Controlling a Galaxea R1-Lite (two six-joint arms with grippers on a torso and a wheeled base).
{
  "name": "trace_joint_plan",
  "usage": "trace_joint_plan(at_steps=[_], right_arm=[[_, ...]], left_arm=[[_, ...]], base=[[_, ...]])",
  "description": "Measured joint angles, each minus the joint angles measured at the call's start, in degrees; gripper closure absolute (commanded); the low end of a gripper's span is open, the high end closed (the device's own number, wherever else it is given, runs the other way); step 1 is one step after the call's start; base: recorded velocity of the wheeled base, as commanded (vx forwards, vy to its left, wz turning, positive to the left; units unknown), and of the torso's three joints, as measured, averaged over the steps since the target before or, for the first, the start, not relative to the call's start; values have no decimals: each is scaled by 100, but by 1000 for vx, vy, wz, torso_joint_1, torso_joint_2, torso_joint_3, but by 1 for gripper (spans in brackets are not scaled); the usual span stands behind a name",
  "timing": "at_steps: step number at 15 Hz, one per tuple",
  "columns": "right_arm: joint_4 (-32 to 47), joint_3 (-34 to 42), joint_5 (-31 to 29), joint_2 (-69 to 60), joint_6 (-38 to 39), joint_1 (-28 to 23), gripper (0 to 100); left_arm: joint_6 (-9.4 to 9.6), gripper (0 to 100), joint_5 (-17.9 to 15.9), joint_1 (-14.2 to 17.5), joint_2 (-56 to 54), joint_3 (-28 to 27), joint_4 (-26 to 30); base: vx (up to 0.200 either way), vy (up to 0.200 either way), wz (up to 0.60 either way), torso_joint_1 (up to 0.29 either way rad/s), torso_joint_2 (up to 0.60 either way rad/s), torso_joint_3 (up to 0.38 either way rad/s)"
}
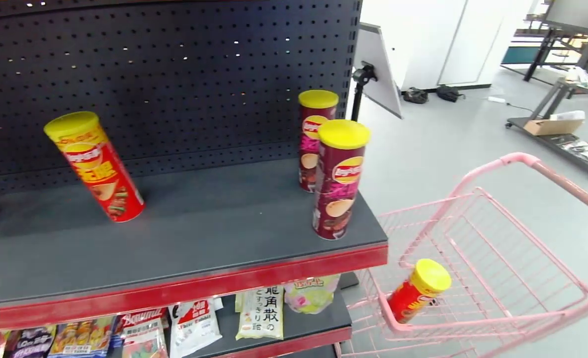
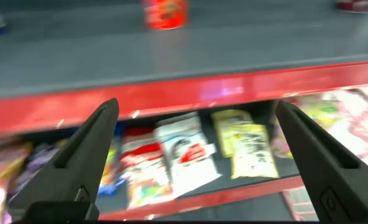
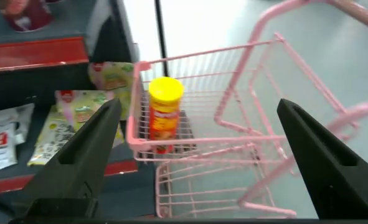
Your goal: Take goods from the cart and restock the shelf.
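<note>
While left gripper (image 2: 197,107) gapes, right gripper (image 3: 199,107) likewise

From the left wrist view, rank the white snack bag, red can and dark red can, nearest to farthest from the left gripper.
1. The white snack bag: on the lower shelf, just beyond the left gripper's open fingers.
2. The red can: set back on the upper shelf, roughly straight ahead.
3. The dark red can: toward the upper shelf's right end.

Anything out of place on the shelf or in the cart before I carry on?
Mostly tidy. The front maroon cylindrical chip can with yellow lid stands close to the grey shelf's front right corner. The red yellow-lidded can at left looks tilted, possibly camera angle.
</note>
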Motion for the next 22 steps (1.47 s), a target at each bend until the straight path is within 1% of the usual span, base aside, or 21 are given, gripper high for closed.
trace_joint_plan(at_steps=[2,9,15,22], right_arm=[[0,0,-5,0,-2,5,0],[0,0,-5,0,0,-2,0],[0,0,-5,0,4,5,0],[0,0,-5,0,4,0,0]], left_arm=[[-1,0,0,7,0,0,-2],[-1,0,2,0,0,0,-6],[-1,0,0,7,0,0,-2],[0,0,0,2,0,0,-2]], base=[[0,0,-600,5,2,0],[0,0,0,-11,18,15],[0,0,0,-131,346,201],[0,0,0,-153,415,263]])
